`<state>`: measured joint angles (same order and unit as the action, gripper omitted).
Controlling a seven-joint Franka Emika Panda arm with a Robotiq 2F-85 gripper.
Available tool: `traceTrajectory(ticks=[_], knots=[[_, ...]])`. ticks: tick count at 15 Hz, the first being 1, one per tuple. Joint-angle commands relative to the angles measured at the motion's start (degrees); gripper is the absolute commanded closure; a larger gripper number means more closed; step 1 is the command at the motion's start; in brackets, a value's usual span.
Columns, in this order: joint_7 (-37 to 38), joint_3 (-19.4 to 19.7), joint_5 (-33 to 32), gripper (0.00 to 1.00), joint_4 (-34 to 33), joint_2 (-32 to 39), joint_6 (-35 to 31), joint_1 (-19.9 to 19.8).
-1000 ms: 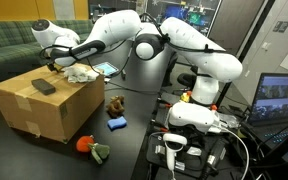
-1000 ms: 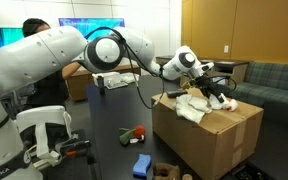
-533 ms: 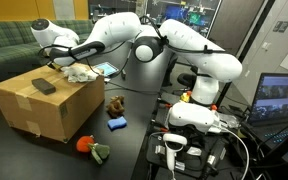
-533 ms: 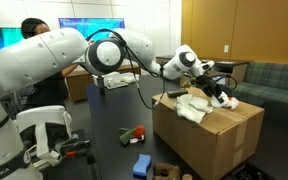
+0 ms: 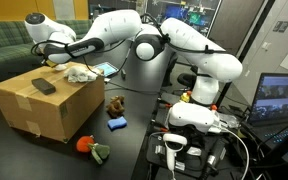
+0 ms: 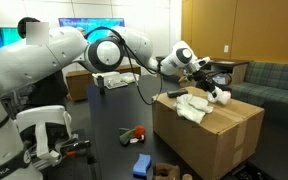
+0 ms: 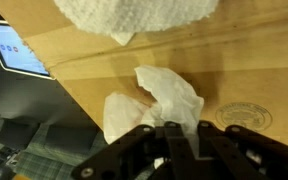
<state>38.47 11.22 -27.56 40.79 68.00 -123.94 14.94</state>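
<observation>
Gripper (image 7: 180,132): seen clenched in the wrist view, the crumpled tissue caught between the fingers
Crumpled tissue: held just above the cardboard box (image 5: 42,112), near its edge, by the gripper
White towel (image 7: 134,14): spread on the same box, just beside the tissue
Black block (image 5: 45,87): set on the box, apart from the towel

Blue block (image 5: 117,122), plush toy (image 5: 115,104), green couch (image 5: 6,48)

My arm (image 5: 174,35) comprised glossy white rounded links with dark grey joint bands. My gripper (image 7: 174,138), lower centre of the wrist view, was black.
</observation>
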Motion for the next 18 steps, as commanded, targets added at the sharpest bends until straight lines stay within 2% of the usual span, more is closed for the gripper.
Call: traceTrajectory(ticks=[1, 4, 7, 13, 18], knots=[[-0.92, -1.29, 0.12, 0.90, 2.13, -4.67, -0.03, 1.96], [-0.82, -1.99, 0.01, 0.90, 4.91, -8.95, 0.96, 4.29], [-4.03, -4.71, 1.23, 0.90, 10.12, -14.98, 4.33, 5.53], [-5.54, -9.41, 1.98, 0.90, 25.92, -28.66, 14.57, 5.56], [-5.12, -11.28, 5.37, 0.90, 39.16, -39.17, 18.75, 4.22]])
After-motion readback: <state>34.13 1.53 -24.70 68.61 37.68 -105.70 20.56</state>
